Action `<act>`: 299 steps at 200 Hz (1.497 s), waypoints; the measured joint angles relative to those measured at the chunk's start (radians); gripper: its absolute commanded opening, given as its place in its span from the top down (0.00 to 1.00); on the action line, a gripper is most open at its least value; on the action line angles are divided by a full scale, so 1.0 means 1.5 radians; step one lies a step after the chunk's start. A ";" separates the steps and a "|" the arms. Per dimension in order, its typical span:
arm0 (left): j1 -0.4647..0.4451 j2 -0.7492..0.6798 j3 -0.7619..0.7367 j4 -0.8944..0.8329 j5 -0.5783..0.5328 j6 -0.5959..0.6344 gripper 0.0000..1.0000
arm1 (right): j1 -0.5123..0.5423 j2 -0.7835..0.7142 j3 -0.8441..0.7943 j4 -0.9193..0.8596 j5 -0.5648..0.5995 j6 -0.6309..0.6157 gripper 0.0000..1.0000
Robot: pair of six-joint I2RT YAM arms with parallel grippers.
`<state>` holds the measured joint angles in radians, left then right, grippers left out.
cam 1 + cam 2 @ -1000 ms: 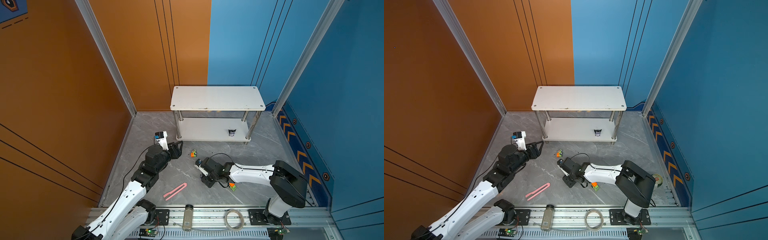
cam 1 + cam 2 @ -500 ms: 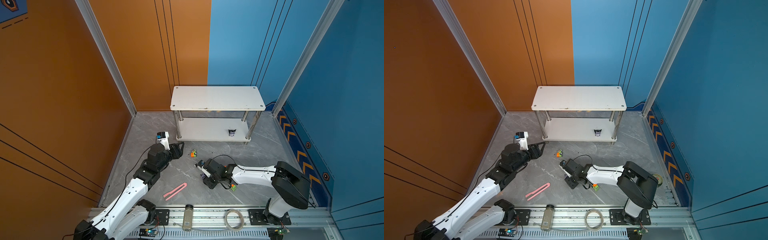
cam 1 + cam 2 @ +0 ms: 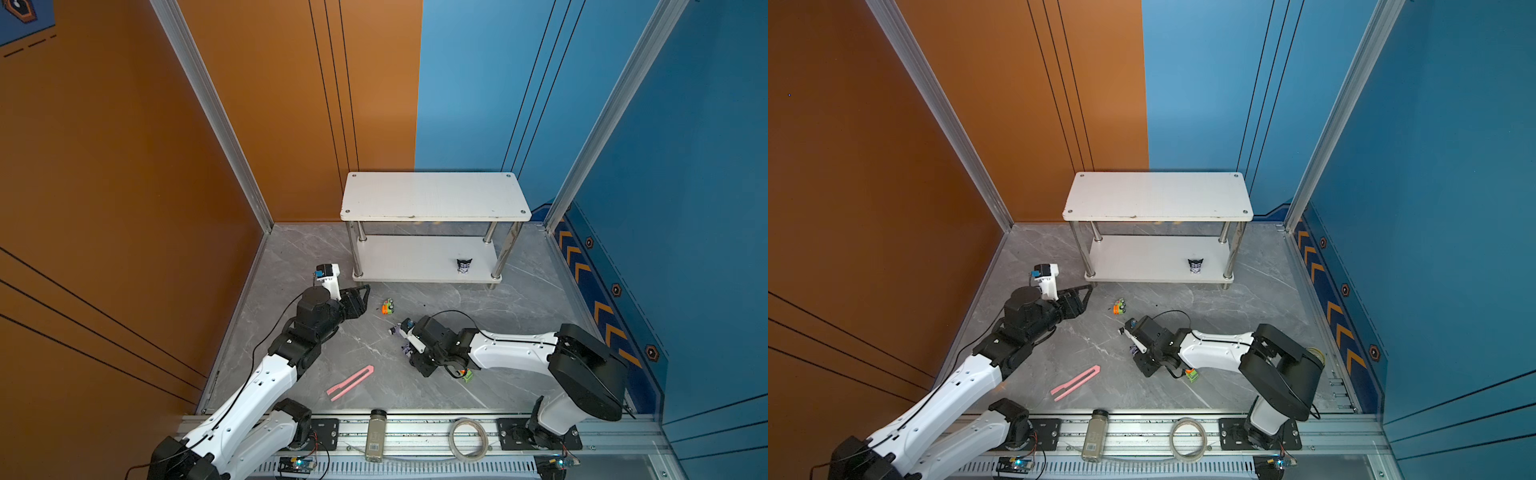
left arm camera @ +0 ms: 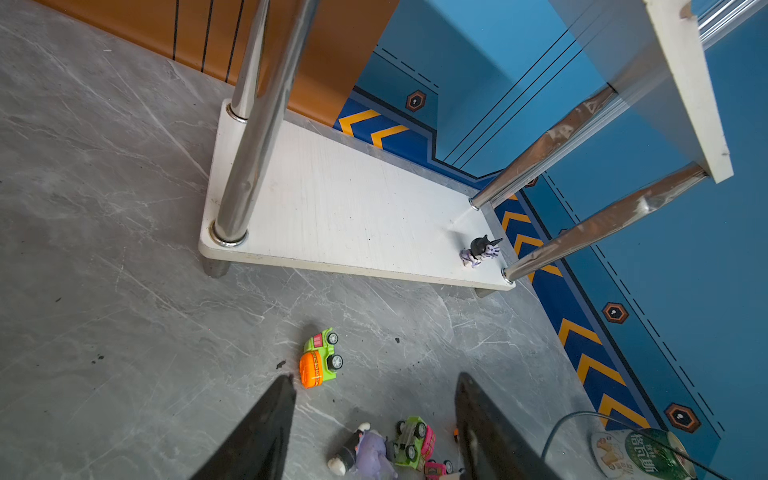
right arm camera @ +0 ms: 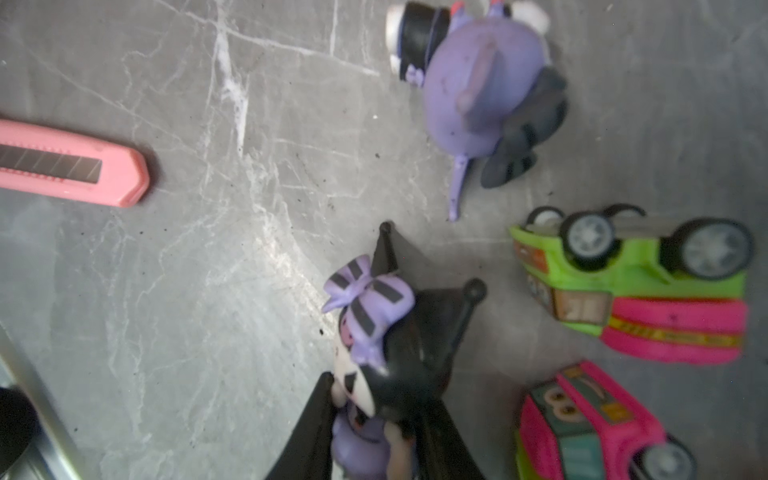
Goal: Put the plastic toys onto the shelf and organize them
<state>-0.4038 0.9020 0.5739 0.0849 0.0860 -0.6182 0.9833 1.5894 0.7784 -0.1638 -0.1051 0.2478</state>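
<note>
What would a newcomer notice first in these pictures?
The white shelf stands at the back, with one lone figurine on its lower tier near the right end. In front on the grey floor, the right gripper pinches a bow figurine among scattered toy cars, while the left gripper hangs open near an orange-green car.

The shelf [image 4: 332, 199] is matt white board on mirror-bright metal legs [image 4: 249, 158]; the toy car [image 4: 320, 361] is glossy plastic.

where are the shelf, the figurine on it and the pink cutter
shelf [image 3: 432, 195]: in a top view, on its bare top board
figurine [image 3: 464, 265]: in a top view, on its black-eared head
pink cutter [image 3: 350, 381]: in a top view, on the middle of its length
</note>
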 measured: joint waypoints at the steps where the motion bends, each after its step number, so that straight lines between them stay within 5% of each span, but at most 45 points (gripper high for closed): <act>1: 0.000 0.000 0.000 0.000 0.001 0.000 0.37 | 0.000 -0.002 -0.001 0.000 0.000 0.001 0.98; 40: 0.000 -0.004 -0.001 0.009 0.044 0.001 0.29 | -0.041 -0.136 -0.013 0.006 -0.024 0.014 1.00; 86: -0.028 -0.022 -0.013 0.098 0.125 0.001 0.01 | -0.134 -0.306 -0.014 0.096 -0.115 0.051 1.00; 124: -0.116 -0.014 -0.010 0.193 0.186 0.001 0.00 | -0.177 -0.330 -0.017 0.204 -0.199 0.108 1.00; 153: -0.157 0.025 0.014 0.243 0.226 -0.001 0.12 | -0.178 -0.330 -0.017 0.256 -0.248 0.138 1.00; 171: -0.169 0.055 0.030 0.266 0.241 0.004 0.28 | -0.178 -0.330 -0.017 0.278 -0.267 0.151 1.00; 215: -0.172 0.114 0.042 0.329 0.258 -0.017 0.44 | -0.174 -0.334 -0.018 0.295 -0.284 0.165 1.00; 240: -0.172 0.132 0.059 0.347 0.264 -0.025 0.67 | -0.171 -0.344 -0.020 0.295 -0.290 0.166 1.00; 288: -0.176 0.142 0.075 0.366 0.282 -0.026 0.80 | -0.172 -0.356 -0.021 0.304 -0.291 0.167 1.00; 299: -0.176 0.143 0.075 0.366 0.283 -0.025 0.84 | -0.172 -0.356 -0.021 0.304 -0.289 0.167 0.84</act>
<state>-0.6674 1.1164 0.6865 0.6338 0.5098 -0.6563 0.7254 1.0561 0.7467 0.2928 -0.5385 0.4984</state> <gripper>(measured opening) 0.351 0.278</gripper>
